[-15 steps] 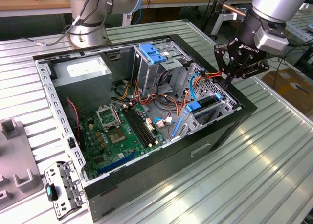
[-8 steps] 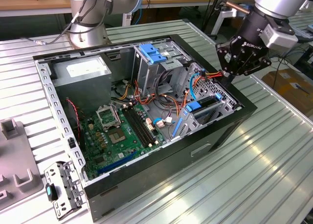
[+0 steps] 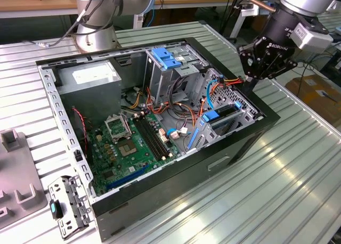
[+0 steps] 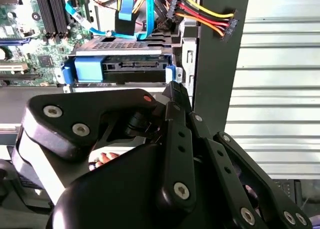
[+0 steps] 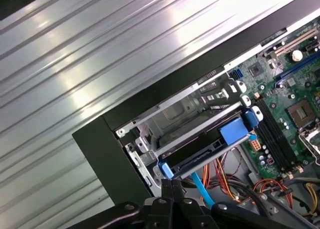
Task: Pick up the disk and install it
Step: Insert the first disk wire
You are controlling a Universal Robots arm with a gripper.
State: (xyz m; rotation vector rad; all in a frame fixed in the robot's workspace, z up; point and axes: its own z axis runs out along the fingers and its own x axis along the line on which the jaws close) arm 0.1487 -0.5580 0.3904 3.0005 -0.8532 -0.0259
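Gripper (image 3: 249, 83): it hangs at the rim of the open computer case (image 3: 266, 121), on the exterior view's right. I have the fingers closed together with nothing between them. In the second wrist view the fingertips (image 4: 172, 96) sit just beside the inner face of the case wall, near its corner.

Disk (image 3: 221, 113): it stands on edge in the metal bay (image 5: 175, 114) at that same corner. Its blue handle (image 4: 87, 68) is at one end. Its connector edge (image 4: 135, 65) is turned toward my gripper, with no cable plugged in. Gripper and disk are apart.

Edges and room: outside the case wall the ribbed bench (image 3: 277, 190) lies open. Inside the wall, space is tight.

Obstructions:
- A yellow, red and black power cable (image 4: 200, 14) ends in a black plug against the wall, near my fingertips.
- A blue cable (image 4: 125, 14) loops over the bay.
- A tall cage (image 3: 168, 57) with a blue top stands beside the bay.

Well apart are the circuit board (image 3: 133, 143), the grey box (image 3: 88, 81) in the far corner, and a loose bracket (image 3: 66, 204) on the bench.
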